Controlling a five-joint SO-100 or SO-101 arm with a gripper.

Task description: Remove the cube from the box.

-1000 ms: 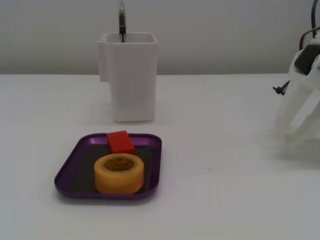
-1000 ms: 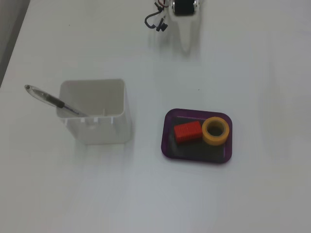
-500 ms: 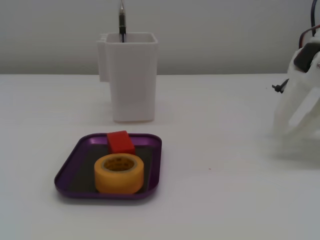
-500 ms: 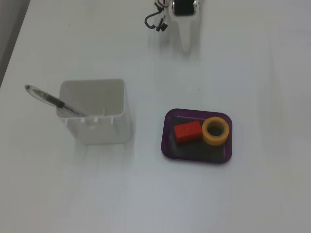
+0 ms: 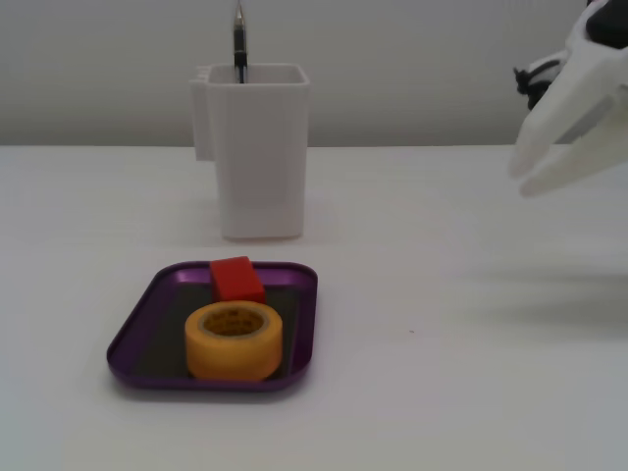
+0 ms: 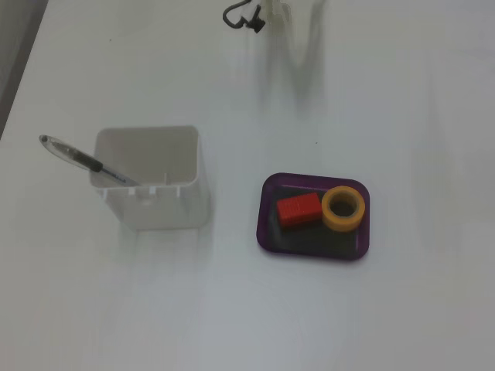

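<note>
A: Which step was in hand?

B: The reach, by his reading. The cube (image 5: 236, 278) lay inside the box (image 5: 132, 334), on the dark floor, nothing gripping it. In the side-on fixed view it sat at the tray's 12 o'clock edge, with the tape roll (image 5: 234, 340) just in front of it, too close to tell if they touched. From above, the cube (image 6: 299, 209) was at about 9 o'clock within the box (image 6: 267, 232) and the roll (image 6: 343, 209) at 3 o'clock, the two very near each other.

A: And the arm?

B: Raised and well apart from the box. In the side-on view the gripper (image 5: 526, 177) hung in the air at roughly 2 o'clock from the tray, the white fingers angled down toward the counter (image 5: 422, 294). From above only a blurred smear showed at the top edge, at about 12 o'clock from the box.

A: The jaws?

B: Slightly spread, he judged: two fingers with a narrow gap between the tips, holding nothing.

A: What did the next move call for?

B: Travel across to the tray, then a descent onto the cube from the side away from the roll, since that gap looked tight. The cup (image 5: 258, 147) with its pen (image 5: 238, 39) stood behind the box and needed clearing too.
</note>
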